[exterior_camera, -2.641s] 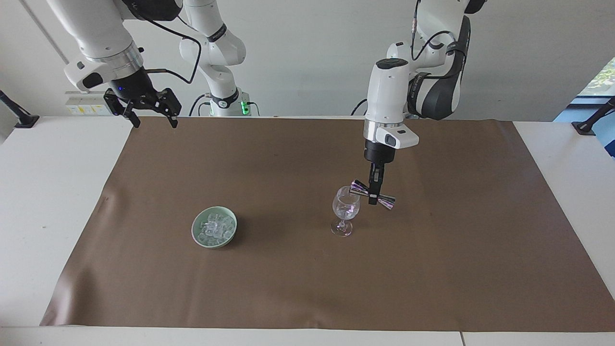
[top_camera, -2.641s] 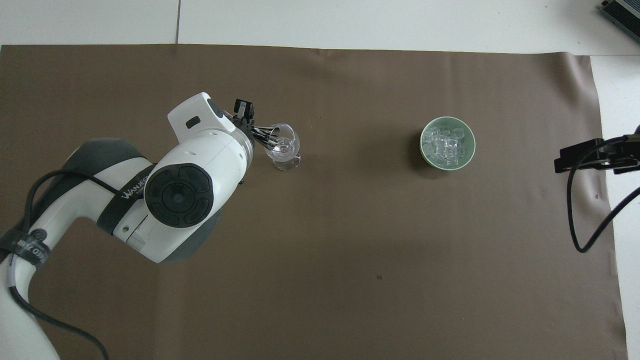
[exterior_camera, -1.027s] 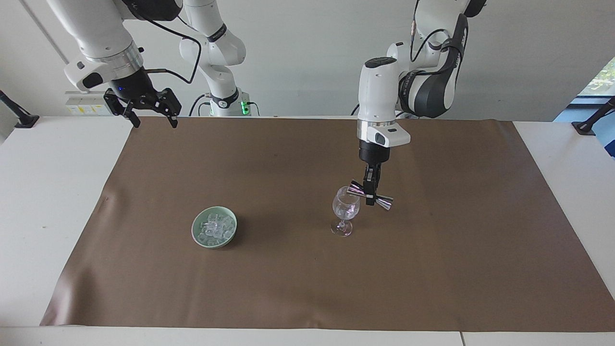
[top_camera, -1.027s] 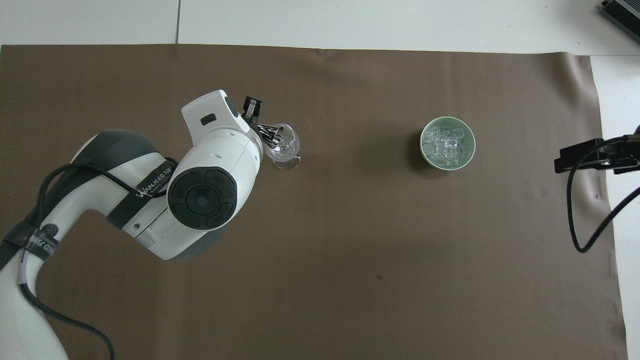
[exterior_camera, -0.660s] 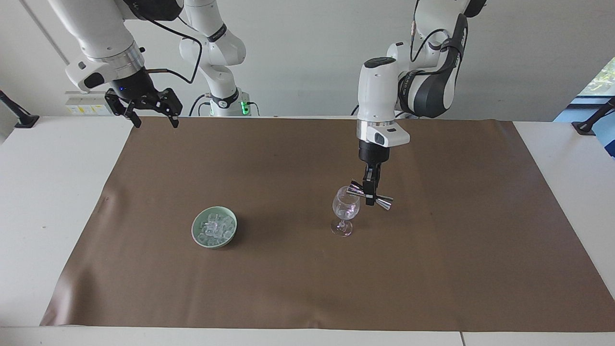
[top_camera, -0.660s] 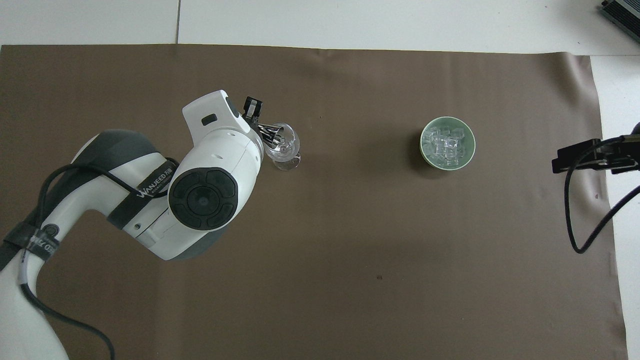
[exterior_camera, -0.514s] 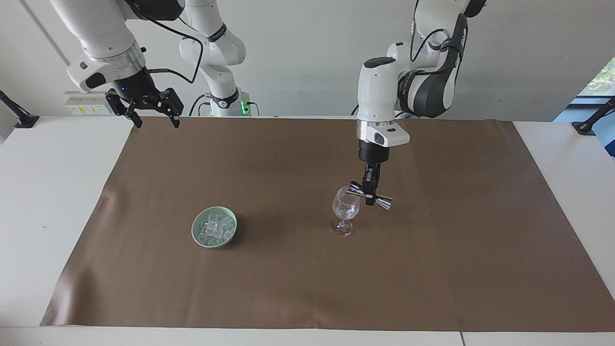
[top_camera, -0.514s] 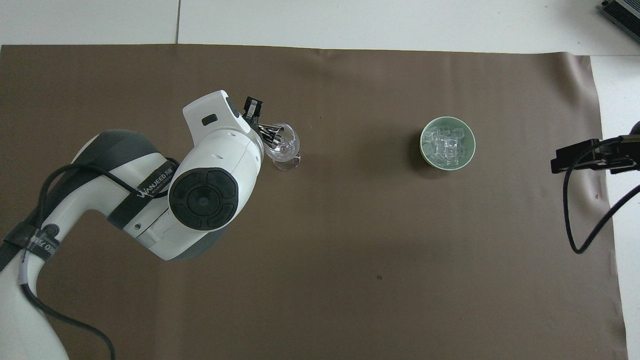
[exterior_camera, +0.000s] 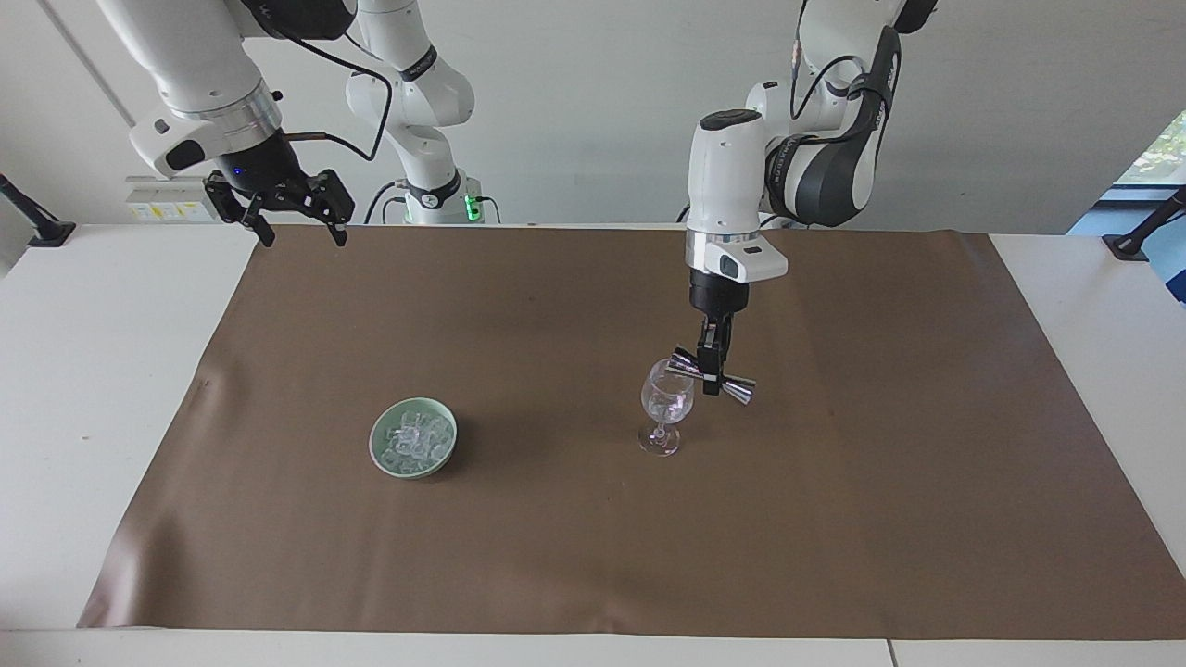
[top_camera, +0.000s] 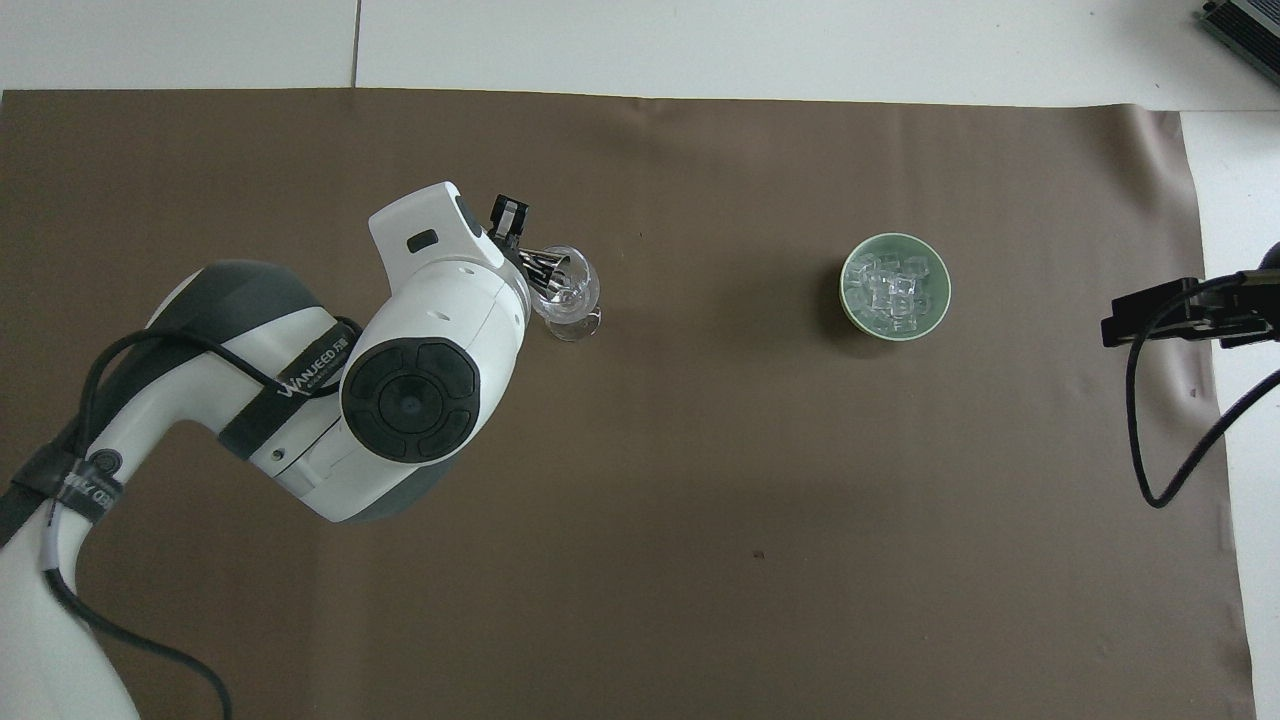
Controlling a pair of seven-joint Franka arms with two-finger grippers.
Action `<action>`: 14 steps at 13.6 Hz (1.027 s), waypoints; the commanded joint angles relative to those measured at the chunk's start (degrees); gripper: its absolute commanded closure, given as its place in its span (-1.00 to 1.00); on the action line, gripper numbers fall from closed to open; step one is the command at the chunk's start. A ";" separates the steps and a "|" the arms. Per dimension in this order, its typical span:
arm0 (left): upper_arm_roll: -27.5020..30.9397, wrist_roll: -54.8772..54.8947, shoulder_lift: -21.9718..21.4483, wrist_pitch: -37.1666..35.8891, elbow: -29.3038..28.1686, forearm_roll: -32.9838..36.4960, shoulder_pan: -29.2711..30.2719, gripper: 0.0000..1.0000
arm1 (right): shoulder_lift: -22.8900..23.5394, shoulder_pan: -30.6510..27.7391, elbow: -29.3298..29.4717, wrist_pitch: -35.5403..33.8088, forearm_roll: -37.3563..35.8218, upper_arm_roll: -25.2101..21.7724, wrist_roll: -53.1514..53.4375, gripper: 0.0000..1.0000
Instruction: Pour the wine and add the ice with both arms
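Over the wine glass (exterior_camera: pixel 666 400), left claw (exterior_camera: pixel 712 378) pinches the jigger (exterior_camera: pixel 713 374) tipped sideways, one end at the rim. Right claw (exterior_camera: pixel 295 228) hangs spread over the desk's (exterior_camera: pixel 102 371) edge; ice (exterior_camera: pixel 412 440) sits in the green bowl (exterior_camera: pixel 382 460), toward the right arm's end.

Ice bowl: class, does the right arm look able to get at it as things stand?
Probably yes: the open right pincer waits at its own end, nothing stands between it and the bowl of ice.
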 commanded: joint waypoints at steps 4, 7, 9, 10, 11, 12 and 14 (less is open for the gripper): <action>-0.09 -0.72 0.92 -1.63 1.64 1.47 -0.83 1.00 | -2.33 -0.01 -4.75 5.21 0.62 0.32 -0.22 -1.00; -0.09 -0.72 0.83 -1.63 1.47 1.47 -0.83 1.00 | -3.31 0.16 -9.69 10.24 0.62 0.67 -0.22 -1.00; -0.18 -0.72 0.83 -1.63 1.46 1.47 -0.83 1.00 | -2.08 1.39 -10.48 12.43 0.62 0.58 -0.05 -1.00; -0.18 -0.81 0.83 -1.63 1.38 1.47 -0.83 1.00 | -1.99 1.39 -11.61 14.10 0.62 0.67 -0.05 -1.00; -0.18 -0.81 0.83 -1.63 1.38 1.47 -0.75 1.00 | -1.72 1.57 -12.76 15.77 0.62 0.67 -0.05 -1.00; -0.18 -0.72 0.83 -1.63 1.38 1.47 -0.74 1.00 | -1.63 2.09 -13.81 17.18 0.62 0.58 0.04 -1.00; -0.18 -0.81 0.74 -1.63 1.38 1.30 -0.66 1.00 | -0.76 2.36 -15.22 19.47 0.62 0.58 0.13 -1.00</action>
